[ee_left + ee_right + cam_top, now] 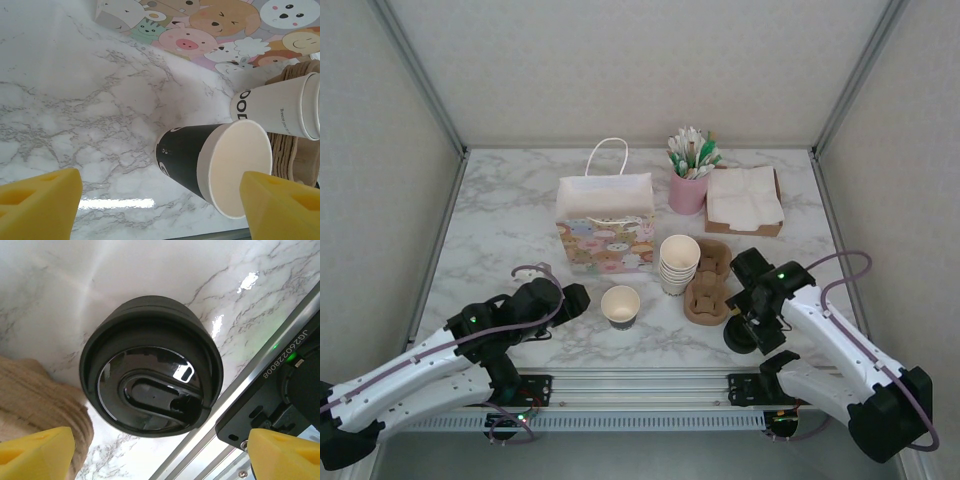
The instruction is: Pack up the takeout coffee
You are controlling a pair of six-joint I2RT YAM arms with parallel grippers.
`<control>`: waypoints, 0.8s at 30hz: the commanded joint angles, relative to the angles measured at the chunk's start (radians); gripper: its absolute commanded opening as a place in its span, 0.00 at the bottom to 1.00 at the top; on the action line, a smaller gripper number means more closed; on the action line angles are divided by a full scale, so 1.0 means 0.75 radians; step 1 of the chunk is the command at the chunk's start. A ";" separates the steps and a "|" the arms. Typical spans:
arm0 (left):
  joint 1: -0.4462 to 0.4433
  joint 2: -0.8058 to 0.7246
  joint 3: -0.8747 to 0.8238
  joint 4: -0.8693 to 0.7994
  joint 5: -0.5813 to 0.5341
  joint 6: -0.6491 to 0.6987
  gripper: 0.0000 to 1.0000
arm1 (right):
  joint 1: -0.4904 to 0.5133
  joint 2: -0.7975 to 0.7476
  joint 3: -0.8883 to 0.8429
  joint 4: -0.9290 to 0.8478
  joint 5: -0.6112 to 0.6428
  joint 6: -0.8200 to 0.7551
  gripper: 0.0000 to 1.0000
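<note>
On the table (pixel 510 200): one takeout coffee (pixel 620 304); one black lid (pixel 150 385); one cup stack (pixel 678 264)

Overhead, close left wrist: same cup (pixel 620 303)

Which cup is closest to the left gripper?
The single cup standing alone, just right of the left gripper. The other cups are nested in a stack farther back, beside the cardboard carriers.

Marble table (pixel 500 205), gift bag (pixel 605 225), 1 cup (pixel 620 305), cup stack (pixel 678 265), carriers (pixel 708 292), black lid (pixel 150 385)
</note>
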 commanded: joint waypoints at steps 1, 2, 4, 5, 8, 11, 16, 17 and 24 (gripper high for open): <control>0.011 0.002 -0.019 -0.038 -0.022 -0.031 0.82 | -0.041 -0.010 -0.048 0.007 -0.028 -0.042 0.91; 0.012 0.002 -0.019 -0.037 -0.023 -0.032 0.82 | -0.049 -0.003 -0.052 0.017 -0.029 -0.054 0.91; 0.012 0.001 -0.022 -0.036 -0.024 -0.043 0.82 | -0.063 0.010 -0.055 0.033 -0.034 -0.076 0.92; 0.011 0.000 -0.023 -0.036 -0.024 -0.048 0.82 | -0.070 0.019 -0.053 0.043 -0.039 -0.091 0.92; 0.012 0.000 -0.025 -0.027 -0.024 -0.057 0.82 | -0.083 0.039 -0.051 0.059 -0.041 -0.122 0.92; 0.012 0.000 -0.029 -0.026 -0.024 -0.065 0.82 | -0.089 0.051 -0.052 0.067 -0.042 -0.131 0.92; 0.011 0.000 -0.031 -0.026 -0.031 -0.071 0.82 | -0.095 0.063 -0.071 0.075 -0.037 -0.133 0.90; 0.010 -0.001 -0.030 -0.026 -0.030 -0.073 0.82 | -0.095 0.063 -0.079 0.081 -0.039 -0.134 0.89; 0.012 -0.001 -0.027 -0.029 -0.030 -0.076 0.82 | -0.097 0.062 -0.113 0.111 -0.039 -0.125 0.84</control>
